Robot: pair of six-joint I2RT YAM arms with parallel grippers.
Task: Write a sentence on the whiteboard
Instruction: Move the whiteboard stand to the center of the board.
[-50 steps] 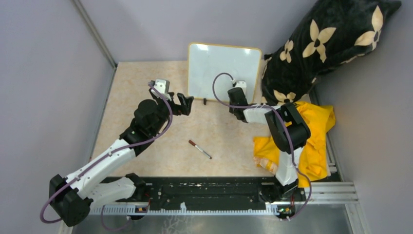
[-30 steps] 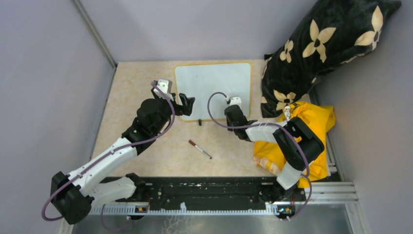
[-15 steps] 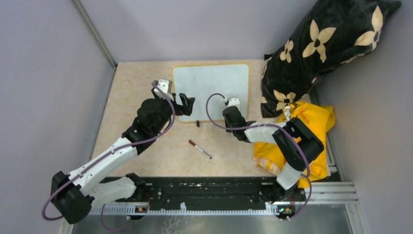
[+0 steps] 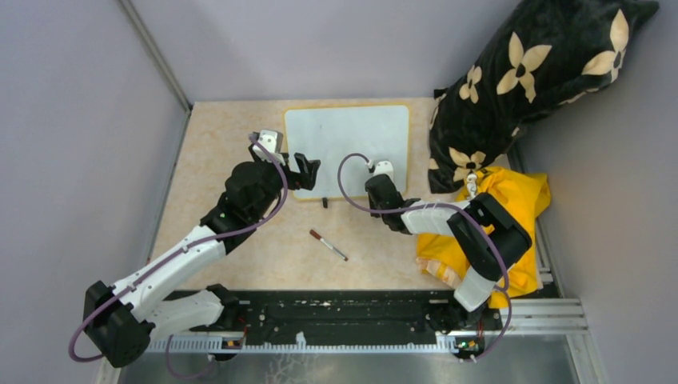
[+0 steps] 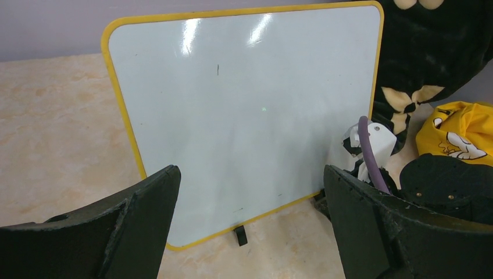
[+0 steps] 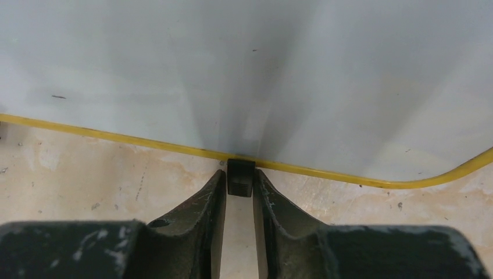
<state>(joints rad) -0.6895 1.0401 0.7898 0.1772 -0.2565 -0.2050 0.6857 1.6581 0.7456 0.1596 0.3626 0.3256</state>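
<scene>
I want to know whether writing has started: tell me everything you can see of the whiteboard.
The whiteboard is a glossy white rectangle with rounded corners and a thin yellow frame, blank but for tiny specks. It stands tilted back on small black feet; the right gripper's fingers pinch one foot. The left gripper hangs open before it.

I'm finding passing room L of whiteboard (image 4: 345, 136); pillow (image 4: 544, 72) & yellow cloth (image 4: 524, 210) are crowding its R side.
</scene>
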